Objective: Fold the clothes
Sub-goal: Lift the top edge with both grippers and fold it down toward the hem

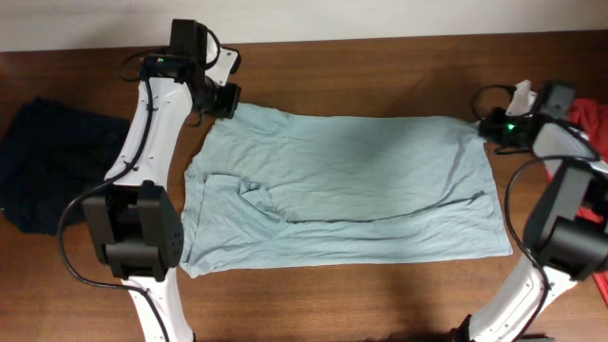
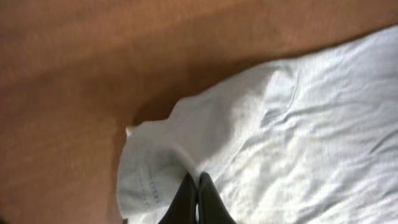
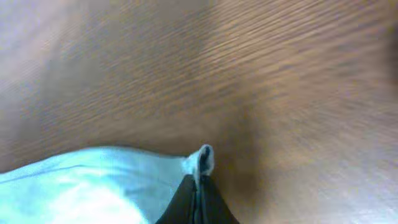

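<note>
Your left gripper (image 2: 198, 180) and right gripper (image 3: 199, 182) each clamp a far corner of the pale T-shirt (image 1: 351, 180) spread on the table (image 1: 380, 294); lift them evenly and draw that edge taut toward you.

I see a brown wooden surface (image 1: 380, 299). A pale grey-blue T-shirt (image 1: 380, 180) lies spread out at its centre. A navy garment (image 1: 47, 171) lies at the left edge, a red garment (image 1: 594, 119) at the right edge.

Left arm (image 1: 142, 152) reaching forward, right arm (image 1: 560, 204) likewise; left gripper (image 2: 198, 183), right gripper (image 3: 198, 186) each pinched tight on T-shirt (image 1: 351, 180) corner.
</note>
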